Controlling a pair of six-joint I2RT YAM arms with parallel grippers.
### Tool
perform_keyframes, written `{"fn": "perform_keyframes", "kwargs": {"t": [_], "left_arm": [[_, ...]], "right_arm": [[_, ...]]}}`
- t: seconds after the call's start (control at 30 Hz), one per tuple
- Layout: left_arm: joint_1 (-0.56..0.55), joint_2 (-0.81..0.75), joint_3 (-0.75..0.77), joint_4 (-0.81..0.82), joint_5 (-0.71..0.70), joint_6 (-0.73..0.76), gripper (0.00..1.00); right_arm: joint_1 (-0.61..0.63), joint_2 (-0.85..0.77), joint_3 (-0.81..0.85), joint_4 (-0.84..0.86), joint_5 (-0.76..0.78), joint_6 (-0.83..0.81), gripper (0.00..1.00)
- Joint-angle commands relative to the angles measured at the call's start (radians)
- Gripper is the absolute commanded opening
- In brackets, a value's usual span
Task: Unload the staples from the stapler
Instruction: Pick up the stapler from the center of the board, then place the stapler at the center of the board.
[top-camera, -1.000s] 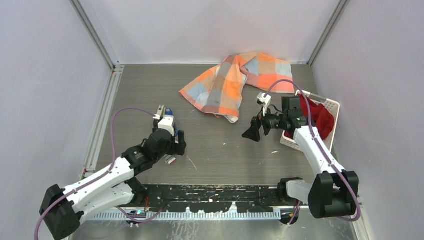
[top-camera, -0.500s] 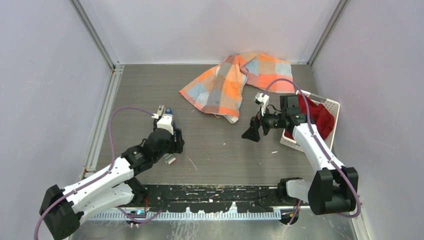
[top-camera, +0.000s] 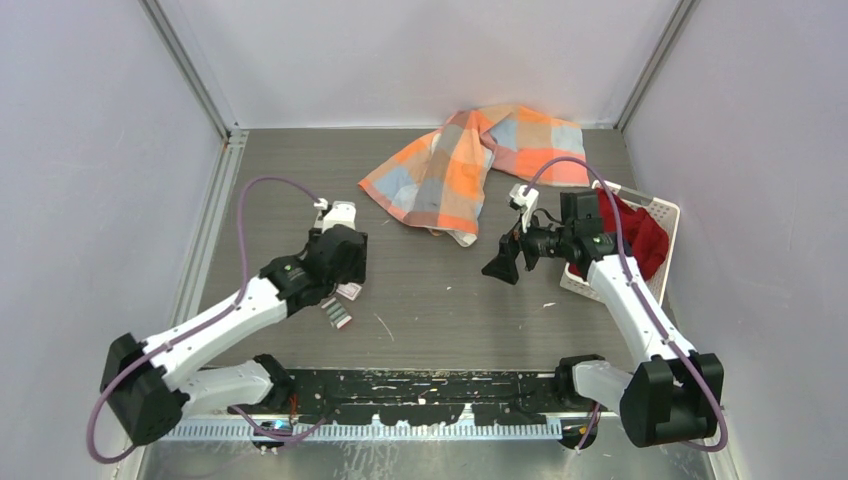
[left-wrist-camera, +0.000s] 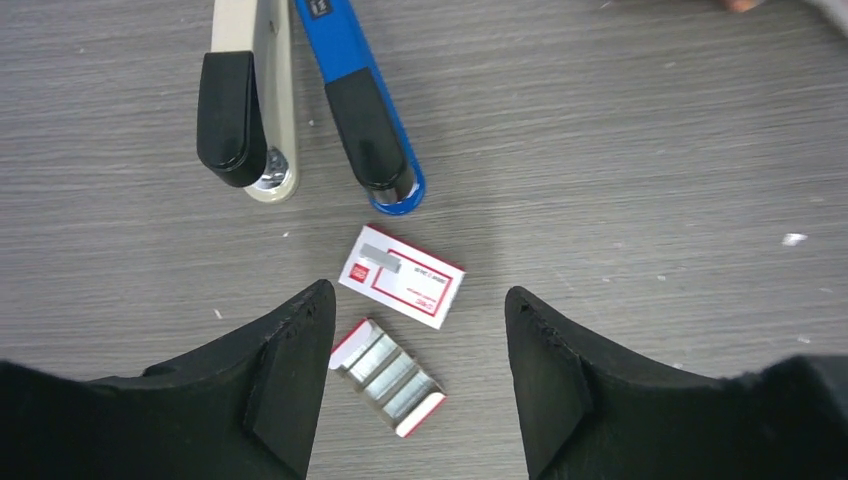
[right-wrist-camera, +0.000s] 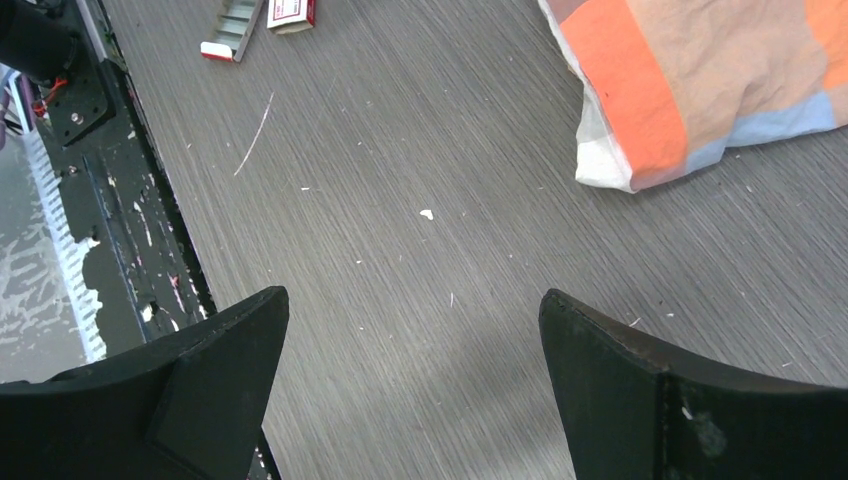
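Observation:
Two staplers lie on the table in the left wrist view, a blue one beside a pale silver one, each with a black pad. My left gripper is open and empty above a white-and-red box. A short grey strip of staples lies on that box. More staples fill an open red-edged tray between my fingers. In the top view the left gripper hides the staplers. My right gripper is open and empty over bare table, also seen in its own view.
A checked orange cloth lies at the back centre. A white basket with red fabric stands at the right. The box and tray lie left of centre. A black rail runs along the near edge.
My left arm has moved back and slightly right, so its wrist now covers the staplers in the top view and uncovers the box. The right arm has barely moved.

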Motion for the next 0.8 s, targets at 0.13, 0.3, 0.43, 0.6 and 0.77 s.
{"fn": "perform_keyframes", "kwargs": {"t": [0.13,0.3,0.43,0.6,0.77], "left_arm": [[0.142,0.165,0.069,0.043,0.048,0.040,0.59],[0.223,0.303,0.119,0.082,0.128,0.054,0.56],[0.247,0.367,0.143,0.132,0.174,0.062,0.56],[0.293,0.438,0.173,0.156,0.212,0.070,0.56],[0.324,0.517,0.200,0.165,0.267,0.071,0.47]], "right_arm": [[0.064,-0.011,0.019,0.032,0.046,0.004,1.00],[0.064,-0.016,0.018,0.035,0.054,0.002,1.00],[0.063,-0.015,0.012,0.038,0.054,0.001,1.00],[0.065,-0.010,0.011,0.039,0.050,0.001,1.00],[0.064,-0.006,0.010,0.040,0.048,0.001,1.00]]}}
